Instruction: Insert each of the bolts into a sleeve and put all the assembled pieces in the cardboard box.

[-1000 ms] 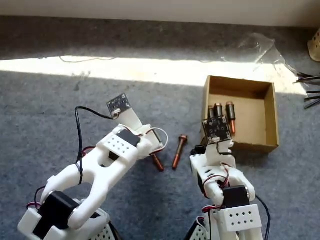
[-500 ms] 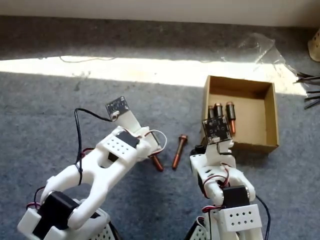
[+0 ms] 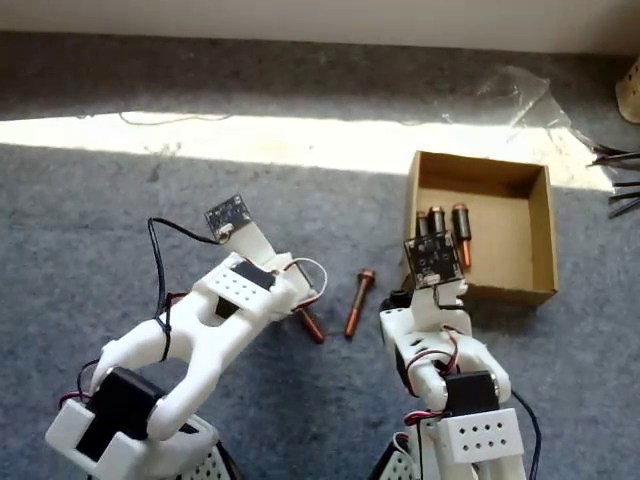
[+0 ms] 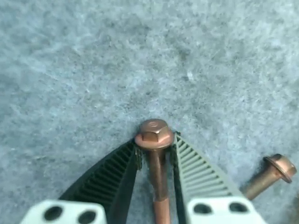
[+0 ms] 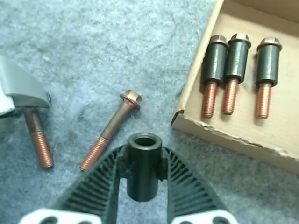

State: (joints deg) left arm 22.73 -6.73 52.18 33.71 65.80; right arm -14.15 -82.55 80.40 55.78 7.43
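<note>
My left gripper (image 4: 155, 154) is part open around a copper bolt (image 4: 156, 163), its hex head sticking out past the fingertips; from above, the bolt's threaded end (image 3: 311, 326) shows below the left arm on the carpet. My right gripper (image 5: 141, 163) is shut on a black sleeve (image 5: 142, 163), its bore facing outward. A second loose bolt (image 3: 358, 302) lies on the carpet between the arms, also seen as the bolt (image 5: 111, 129). The cardboard box (image 3: 540, 235) holds three assembled bolt-and-sleeve pieces (image 5: 236, 74) side by side.
Grey carpet covers the floor, with a sunlit strip (image 3: 250, 135) behind the arms. Clear plastic wrap (image 3: 520, 95) lies behind the box. Dark cables (image 3: 620, 185) poke in at the right edge.
The left arm has come down to the carpet, around the bolt lying there. The right arm has kept still.
</note>
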